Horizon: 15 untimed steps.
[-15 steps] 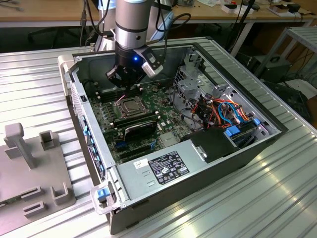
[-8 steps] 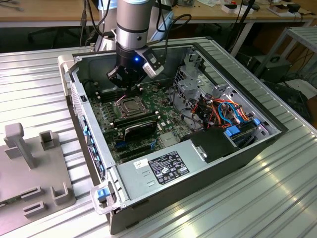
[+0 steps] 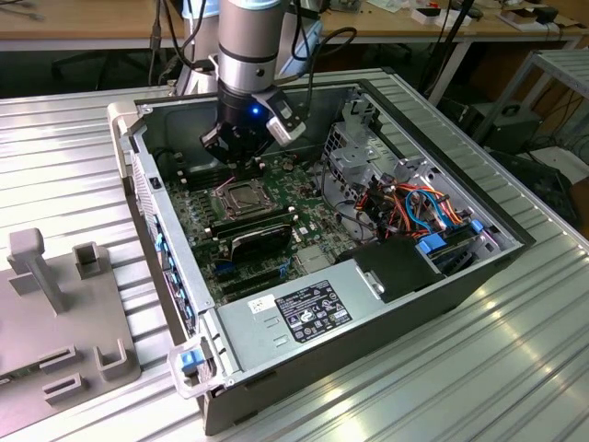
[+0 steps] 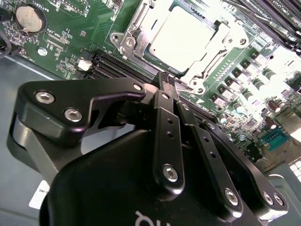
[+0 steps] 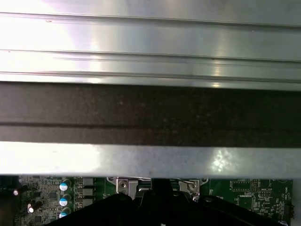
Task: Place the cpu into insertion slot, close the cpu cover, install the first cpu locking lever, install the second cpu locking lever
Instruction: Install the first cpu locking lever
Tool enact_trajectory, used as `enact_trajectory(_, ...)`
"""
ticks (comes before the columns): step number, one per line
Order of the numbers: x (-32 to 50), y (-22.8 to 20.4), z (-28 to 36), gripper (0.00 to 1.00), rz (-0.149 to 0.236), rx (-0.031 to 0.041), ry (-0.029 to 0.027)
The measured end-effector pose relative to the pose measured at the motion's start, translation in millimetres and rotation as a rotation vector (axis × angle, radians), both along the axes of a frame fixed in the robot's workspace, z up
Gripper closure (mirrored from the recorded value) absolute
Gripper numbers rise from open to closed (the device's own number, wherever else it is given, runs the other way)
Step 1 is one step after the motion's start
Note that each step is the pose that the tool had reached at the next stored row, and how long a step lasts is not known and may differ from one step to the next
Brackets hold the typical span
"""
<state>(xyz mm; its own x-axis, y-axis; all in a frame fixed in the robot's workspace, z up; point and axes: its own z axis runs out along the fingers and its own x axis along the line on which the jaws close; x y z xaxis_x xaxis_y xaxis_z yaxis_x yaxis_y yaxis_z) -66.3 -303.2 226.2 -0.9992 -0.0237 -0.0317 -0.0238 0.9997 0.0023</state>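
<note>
Gripper [image 3: 242, 168] is inside the open PC case [image 3: 479, 267], hanging just above the board [image 4: 61, 42]. In the exterior view the socket [image 4: 120, 40] sits at 6 o'clock from it, very close. Second wrist view: both fingers [image 4: 162, 122] are pinched together to one narrow tip, nothing visible between them, so clenched on nothing. The tip is just off the socket's edge, next to the memory slots [image 4: 117, 66]; contact with the metal, can't tell. Chip [image 4: 181, 37] is already seated in the socket, bright metal top showing through the window of the cover [image 4: 217, 47], which lies flat around it. Lever state not readable. Grey power supply box [image 3: 308, 313] is at 5 o'clock from the socket, well apart. Coin battery [image 4: 27, 16] is on the board, away from the socket
</note>
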Motion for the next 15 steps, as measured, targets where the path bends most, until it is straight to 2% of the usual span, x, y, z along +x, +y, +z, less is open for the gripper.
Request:
enact_trajectory(4, 2.3, 0.0, -0.9, 0.89, 0.0, 0.0001, -0.0001)
enact_trajectory(5, 6.9, 0.0, -1.7, 0.89, 0.0, 0.0001, 0.0)
enact_trajectory(6, 7.5, 0.0, -2.7, 0.89, 0.0, 0.0, 0.0)
enact_trajectory(15, 7.6, 1.5, -1.7, 0.89, 0.0, 0.0, 0.0)
